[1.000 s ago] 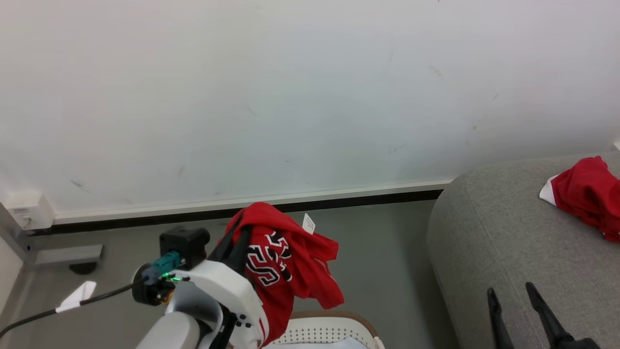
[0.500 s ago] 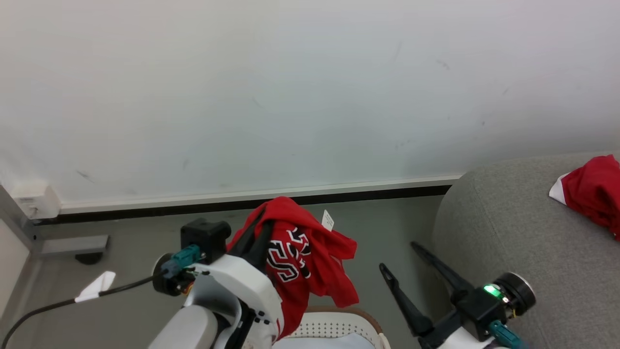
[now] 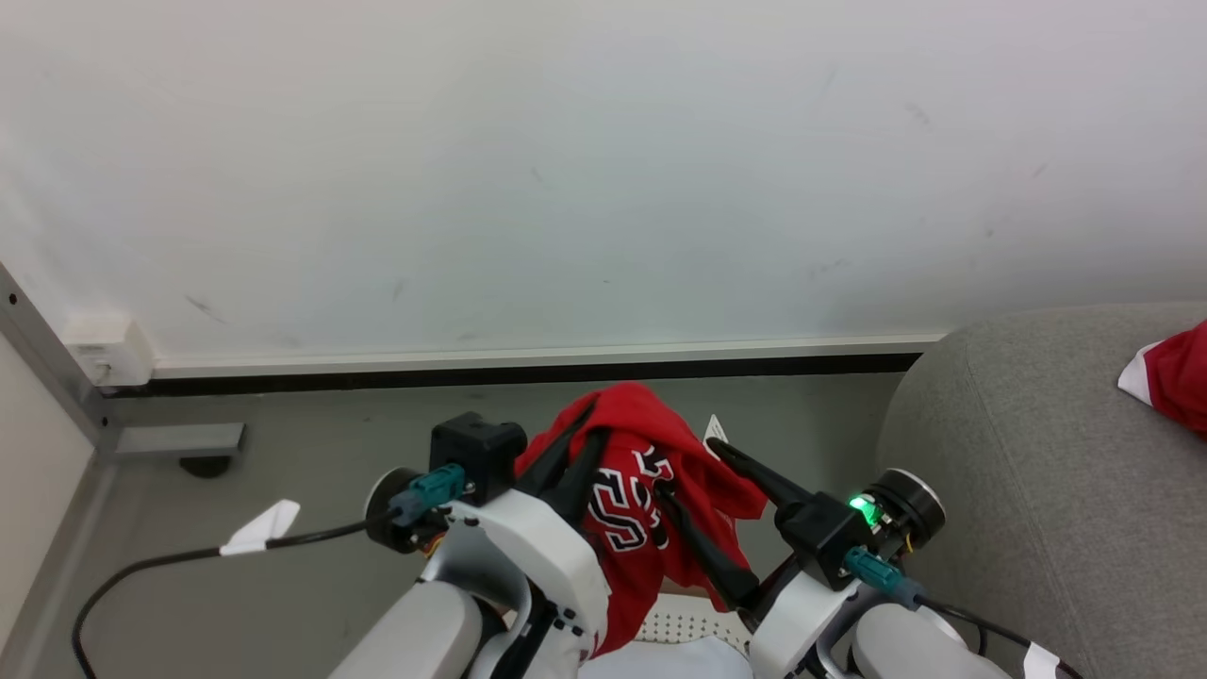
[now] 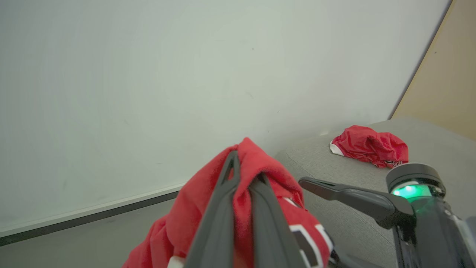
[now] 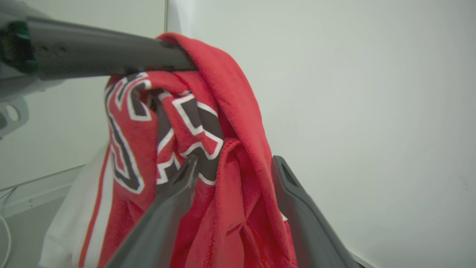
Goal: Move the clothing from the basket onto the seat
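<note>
My left gripper [image 3: 596,420] is shut on a piece of the clothing [image 3: 641,471], a red garment with black-and-white lettering, which hangs from it above the white perforated basket [image 3: 674,624]. In the left wrist view the fabric [image 4: 267,163] is bunched over my left gripper [image 4: 247,165]. My right gripper [image 3: 682,465] is open, its fingers on either side of the hanging folds [image 5: 230,93]; the right wrist view shows cloth between the open right gripper [image 5: 235,160]. Another red garment [image 4: 368,147] lies on the grey seat [image 3: 1018,471] to the right.
A pale wall with a white and black baseboard [image 3: 528,363] runs behind. Grey floor lies between the wall and the basket. A black cable with a white tag [image 3: 259,528] trails at the left, near a grey bracket [image 3: 174,438].
The right arm has swung in from the lower right beside the seat to the hanging garment, fingers open around it. The left gripper keeps its hold. The head view has shifted.
</note>
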Motion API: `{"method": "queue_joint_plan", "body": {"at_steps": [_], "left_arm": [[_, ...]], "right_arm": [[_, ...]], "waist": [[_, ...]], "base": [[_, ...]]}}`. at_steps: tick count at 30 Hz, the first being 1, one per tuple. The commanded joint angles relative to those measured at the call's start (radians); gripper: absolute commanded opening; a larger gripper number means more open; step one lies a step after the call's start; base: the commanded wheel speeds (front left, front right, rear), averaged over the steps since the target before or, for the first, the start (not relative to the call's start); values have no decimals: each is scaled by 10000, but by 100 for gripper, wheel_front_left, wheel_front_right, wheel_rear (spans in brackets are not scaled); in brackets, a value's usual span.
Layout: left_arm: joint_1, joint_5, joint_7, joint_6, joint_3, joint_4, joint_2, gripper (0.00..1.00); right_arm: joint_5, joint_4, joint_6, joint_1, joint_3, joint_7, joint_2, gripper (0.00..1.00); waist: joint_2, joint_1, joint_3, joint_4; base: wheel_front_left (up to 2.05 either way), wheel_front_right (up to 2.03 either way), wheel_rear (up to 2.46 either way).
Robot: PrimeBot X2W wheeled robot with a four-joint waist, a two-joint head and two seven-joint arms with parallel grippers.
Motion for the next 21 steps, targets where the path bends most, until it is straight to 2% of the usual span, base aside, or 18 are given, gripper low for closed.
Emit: {"method": "queue_joint_plan", "body": {"at_steps": [1, 5, 10, 11, 12, 13, 16, 21], "left_arm": [[-114, 52, 33, -40, -63, 4, -72, 0], [-222, 13, 99, -151, -265, 9, -186, 0], [-285, -119, 183, -282, -462, 70, -333, 0], [-298, -141, 185, -307, -490, 89, -350, 0], [-314, -163, 198, -327, -510, 98, -367, 0], [-323, -198, 196, -330, -527, 107, -391, 0], [-339, -256, 193, -319, -521, 122, -403, 0], [-255, -265, 120, -224, -456, 165, -275, 0]], "right_arm": [[-64, 292, -26, -278, -60, -15, 44, 100], [-28, 1326, -26, -590, 10, -15, 223, 100], [1435, 2686, -26, -994, 1391, 156, 395, 100], [1682, 2798, -26, -1142, 1680, 115, 404, 94], [1986, 2915, -26, -1281, 1772, 90, 400, 45], [2283, 2942, -26, -1338, 1853, 42, 395, 0], [2975, 2831, -26, -1487, 2056, -15, 407, 0], [3403, 2427, -26, -1646, 1866, -25, 302, 0]], "waist": [[0, -1, 22, 57], [0, -1, 14, 189], [0, -1, -19, 321], [0, -1, -29, 342], [0, -1, -38, 361], [0, -1, -44, 381], [0, -1, -65, 423], [0, -1, -58, 406]], "base": [[0, 0, 0], [0, 0, 0], [0, 0, 0], [0, 0, 0], [0, 0, 0], [0, 0, 0], [0, 0, 0], [0, 0, 0]]}}
